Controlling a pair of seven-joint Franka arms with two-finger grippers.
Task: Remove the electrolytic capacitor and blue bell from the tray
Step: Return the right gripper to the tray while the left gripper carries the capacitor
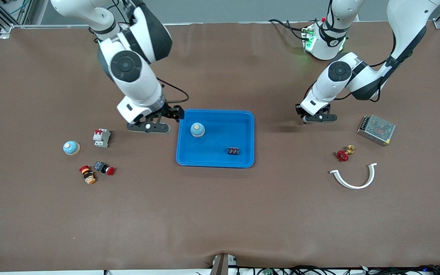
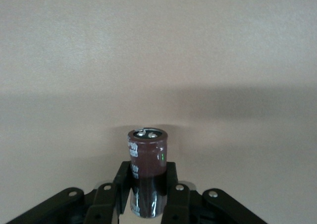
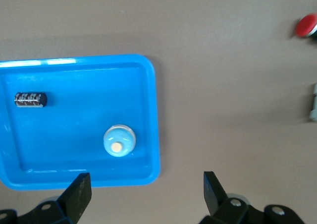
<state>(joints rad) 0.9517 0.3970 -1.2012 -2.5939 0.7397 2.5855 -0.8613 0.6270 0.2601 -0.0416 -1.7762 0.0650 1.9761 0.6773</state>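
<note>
My left gripper (image 1: 316, 118) hangs over bare table between the blue tray (image 1: 245, 118) and the metal box, shut on a dark brown capacitor (image 2: 147, 157) that lies on its side between its fingers (image 2: 171, 177). My right gripper (image 1: 159, 121) hovers open at the tray's edge toward the right arm's end, with nothing between its fingertips (image 3: 81, 184). In the tray sit a light blue bell (image 1: 197, 130) (image 3: 119, 140) and a small black capacitor (image 1: 234, 151) (image 3: 30, 99) lying on its side. A second blue bell (image 1: 71, 147) rests on the table toward the right arm's end.
A white circuit breaker (image 1: 101, 137) and two red push buttons (image 1: 87, 174) (image 1: 104, 168) lie by the second bell. Toward the left arm's end are a mesh-covered metal box (image 1: 376, 130), a red valve (image 1: 344, 154) and a white curved clip (image 1: 353, 177).
</note>
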